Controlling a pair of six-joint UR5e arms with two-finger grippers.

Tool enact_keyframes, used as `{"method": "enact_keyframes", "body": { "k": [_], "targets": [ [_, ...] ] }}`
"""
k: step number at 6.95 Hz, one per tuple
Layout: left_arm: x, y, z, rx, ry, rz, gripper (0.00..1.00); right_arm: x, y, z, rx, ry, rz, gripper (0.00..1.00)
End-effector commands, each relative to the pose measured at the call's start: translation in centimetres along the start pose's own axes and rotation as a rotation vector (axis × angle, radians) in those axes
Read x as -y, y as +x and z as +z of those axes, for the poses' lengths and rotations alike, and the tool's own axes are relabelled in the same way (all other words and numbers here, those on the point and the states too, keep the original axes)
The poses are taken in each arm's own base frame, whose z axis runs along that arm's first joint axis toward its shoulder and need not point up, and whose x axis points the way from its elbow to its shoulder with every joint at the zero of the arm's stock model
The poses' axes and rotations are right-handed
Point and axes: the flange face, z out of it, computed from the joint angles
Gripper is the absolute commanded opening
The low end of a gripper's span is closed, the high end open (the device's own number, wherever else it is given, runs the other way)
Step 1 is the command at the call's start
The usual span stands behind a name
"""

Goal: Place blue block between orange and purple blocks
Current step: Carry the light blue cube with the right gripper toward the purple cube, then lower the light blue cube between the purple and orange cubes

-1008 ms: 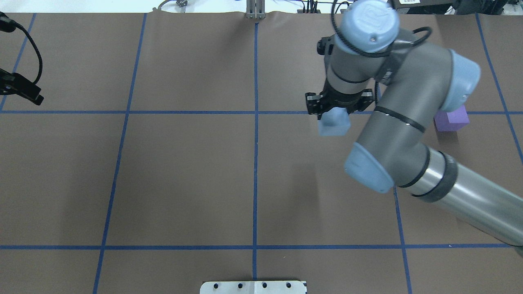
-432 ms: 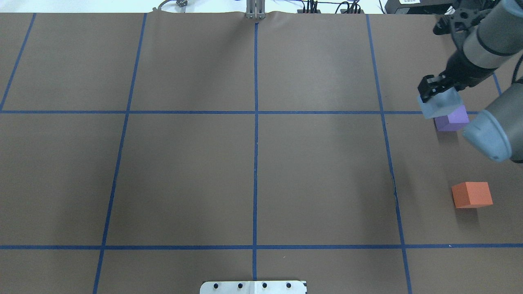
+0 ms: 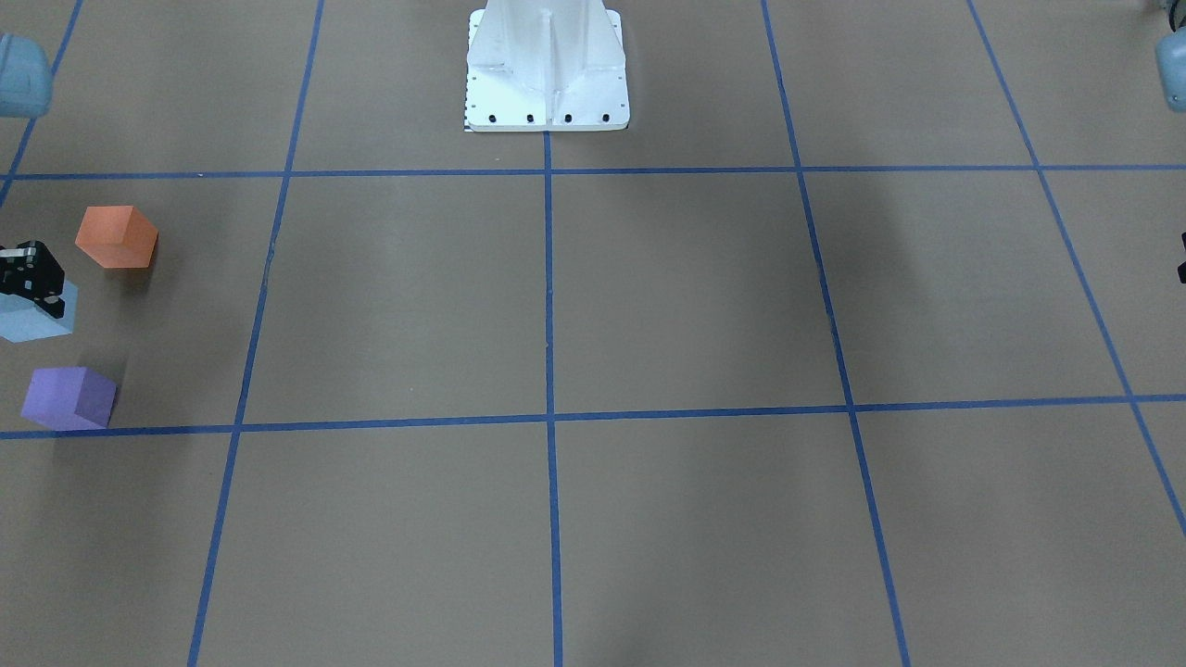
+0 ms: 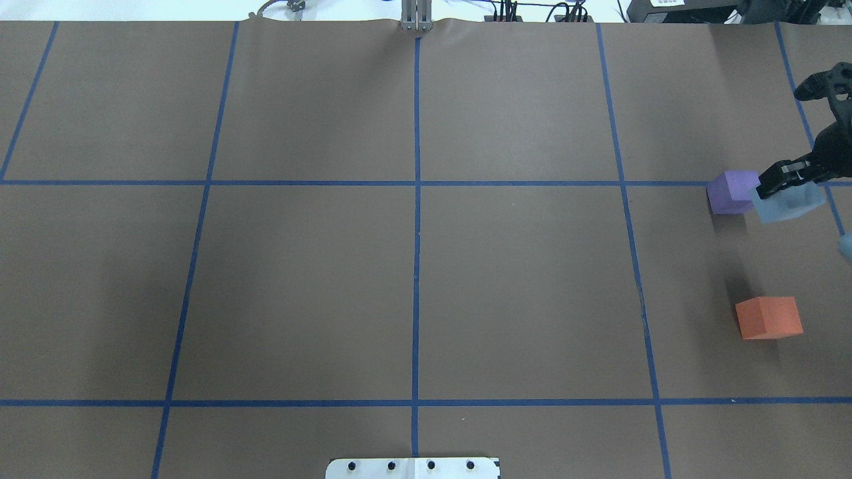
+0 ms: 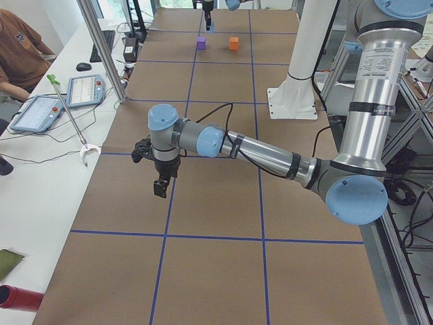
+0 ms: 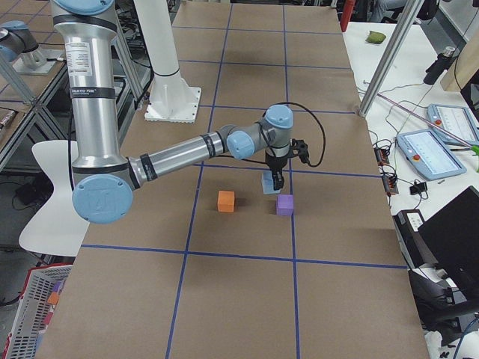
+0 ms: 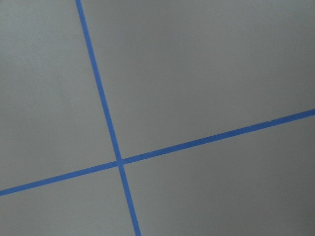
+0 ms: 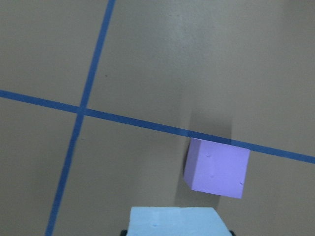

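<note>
My right gripper (image 4: pixel 787 189) is shut on the pale blue block (image 4: pixel 789 206) and holds it just right of the purple block (image 4: pixel 731 191). The orange block (image 4: pixel 769 318) lies nearer the robot. In the front-facing view the blue block (image 3: pixel 35 320) hangs under the gripper (image 3: pixel 32 289), between the orange block (image 3: pixel 116 237) and the purple block (image 3: pixel 69 398), at the view's left edge. The right wrist view shows the purple block (image 8: pixel 216 167) beyond the blue block's top (image 8: pixel 174 220). My left gripper (image 5: pixel 161 186) shows only in the exterior left view, and it is open.
The table is brown paper with a blue tape grid (image 4: pixel 416 183). The white robot base plate (image 3: pixel 547 69) stands at the near middle edge. The left arm (image 5: pixel 257 149) reaches over the table's left end. Operators' tablets (image 5: pixel 84 90) lie on a side bench.
My right arm has swung from right of the table's middle to the far right with the blue block, passing over the purple block. The left gripper has left the overhead view's left edge.
</note>
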Motion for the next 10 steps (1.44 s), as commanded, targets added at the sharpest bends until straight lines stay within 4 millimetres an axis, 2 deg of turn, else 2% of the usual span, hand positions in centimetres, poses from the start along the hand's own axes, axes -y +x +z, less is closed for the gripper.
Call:
{"method": "enact_keyframes", "body": {
  "k": [1,2,3,4,6,8,10],
  "targets": [
    [-1.3,-1.8,2.2,0.002,-0.005,-0.001,1.0,-1.2,1.2,2.3,-0.003,-0.031,0.118,0.0],
    [-1.3,-1.8,2.2,0.001,-0.005,0.002,1.0,-2.1,-1.4,4.6,-0.005,-0.074,0.159,0.0],
    [-1.3,-1.8,2.2,0.003,-0.005,0.002,1.0,-2.6,-2.1,6.2,-0.023,-0.098,0.144,0.0],
    [-1.3,-1.8,2.2,0.003,-0.005,0.002,1.0,-2.8,-2.5,6.9,-0.026,-0.112,0.135,0.0],
    [-1.3,-1.9,2.3,0.003,-0.006,0.001,1.0,-3.0,-1.8,9.4,-0.048,-0.152,0.143,0.0],
    [-1.3,-1.9,2.3,0.005,-0.005,0.001,1.0,-2.6,-2.6,10.8,-0.052,-0.173,0.133,0.0],
    [-1.3,-1.8,2.2,0.005,0.0,0.005,1.0,-2.4,-2.8,11.3,-0.053,-0.181,0.13,0.0]
  ]
}}
